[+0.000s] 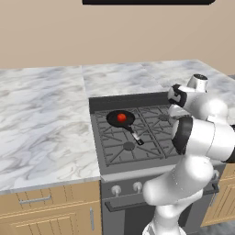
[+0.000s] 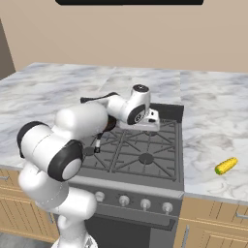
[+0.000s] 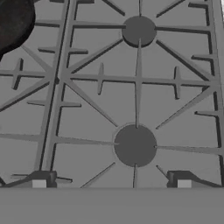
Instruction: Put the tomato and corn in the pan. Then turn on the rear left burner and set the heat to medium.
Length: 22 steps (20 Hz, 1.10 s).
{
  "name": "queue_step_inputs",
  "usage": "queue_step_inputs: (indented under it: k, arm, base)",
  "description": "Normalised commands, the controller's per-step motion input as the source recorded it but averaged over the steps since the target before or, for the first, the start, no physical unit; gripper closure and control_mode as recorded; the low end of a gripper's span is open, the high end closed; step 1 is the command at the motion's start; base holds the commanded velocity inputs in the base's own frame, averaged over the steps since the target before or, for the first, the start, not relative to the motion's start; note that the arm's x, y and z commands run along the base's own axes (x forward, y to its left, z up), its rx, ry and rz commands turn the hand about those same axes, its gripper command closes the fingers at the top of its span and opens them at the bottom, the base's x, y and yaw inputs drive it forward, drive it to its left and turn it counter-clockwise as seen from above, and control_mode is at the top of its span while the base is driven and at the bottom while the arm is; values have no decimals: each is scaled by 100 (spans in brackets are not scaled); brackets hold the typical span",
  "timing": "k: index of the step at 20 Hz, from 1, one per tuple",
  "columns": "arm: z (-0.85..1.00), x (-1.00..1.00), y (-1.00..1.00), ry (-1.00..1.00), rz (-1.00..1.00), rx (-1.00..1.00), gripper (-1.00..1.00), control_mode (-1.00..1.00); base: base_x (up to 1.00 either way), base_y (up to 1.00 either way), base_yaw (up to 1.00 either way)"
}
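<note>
Red tomato (image 1: 121, 118) already sat in my black pan (image 1: 114, 121) on the rear left burner; the corn (image 2: 225, 166) lay on the right counter (image 2: 213, 121) (well apart). My gripper (image 3: 111, 183) hovered open, empty, over the stove (image 3: 87, 100).

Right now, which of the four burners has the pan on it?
The rear left burner: the pan sits on it with the tomato inside. The other three burner caps are bare.
</note>
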Motion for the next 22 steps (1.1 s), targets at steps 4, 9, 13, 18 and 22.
queue_step_inputs:
  k: [4, 9, 13, 18, 22]
  arm:
    - [0, -11, -62, 0, 0, 0, -100, -100]
    - [1, -3, -38, 0, 0, 0, -100, -100]
    - [0, 0, -57, 0, 0, -5, -100, -100]
    - [0, 0, -46, 7, 0, -3, -100, -100]
    - [0, 0, -39, 9, 0, -5, -100, -100]
  base:
    - [0, 0, 0]
    - [0, 0, 0]
    - [0, 0, 0]
    - [0, 0, 0]
    - [0, 0, 0]
